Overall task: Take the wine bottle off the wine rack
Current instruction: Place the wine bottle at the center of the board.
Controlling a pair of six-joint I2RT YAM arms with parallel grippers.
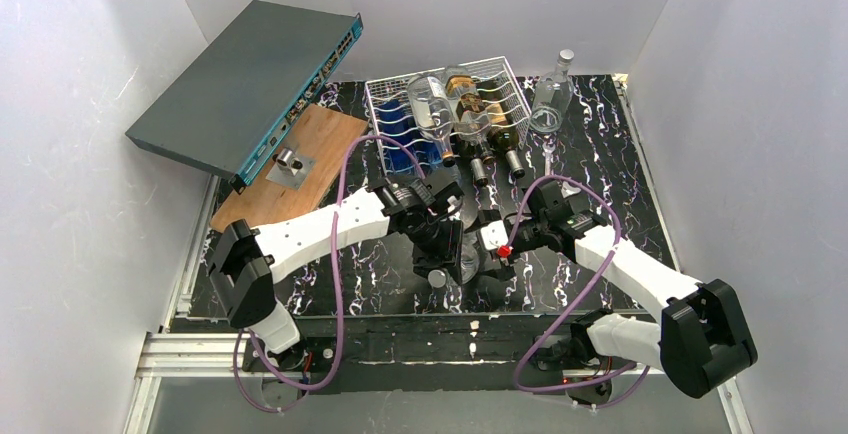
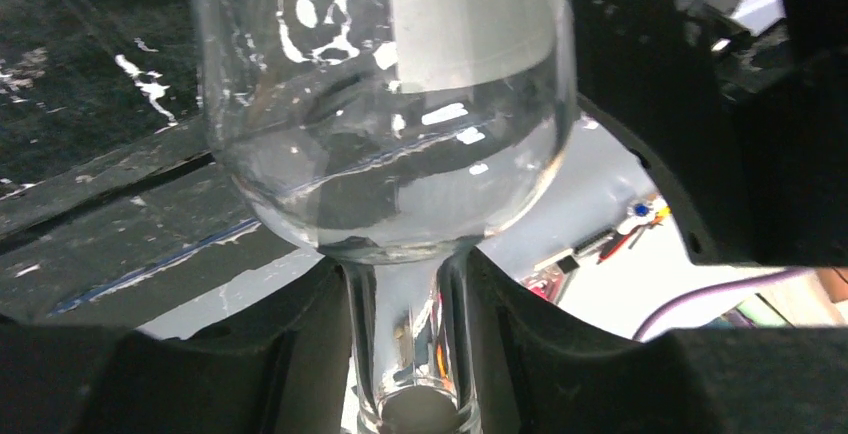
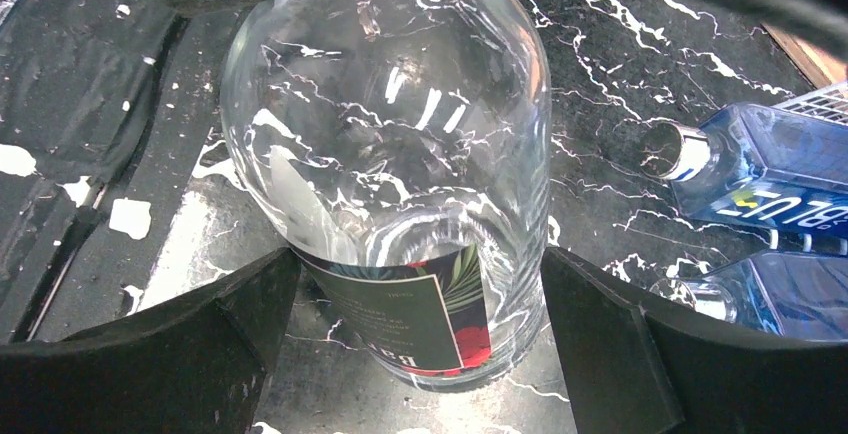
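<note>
The wine bottle (image 1: 467,256) is clear glass with a dark flowered label, and it is low over the black marbled table in front of the wine rack (image 1: 385,94). My left gripper (image 1: 443,244) is shut on its neck. In the left wrist view the fingers (image 2: 300,354) press both sides of the neck below the round shoulder of the wine bottle (image 2: 390,154). My right gripper (image 1: 497,247) is open. In the right wrist view the labelled base end of the wine bottle (image 3: 390,154) lies between its spread fingers (image 3: 200,354), with a gap on the right side.
The white wire rack holds a blue bottle (image 1: 400,124), a clear one (image 1: 432,109) and dark ones (image 1: 490,119). A clear bottle (image 1: 553,94) stands upright to its right. A grey network switch (image 1: 245,84) leans over a wooden board (image 1: 300,169) at the left. White walls enclose the table.
</note>
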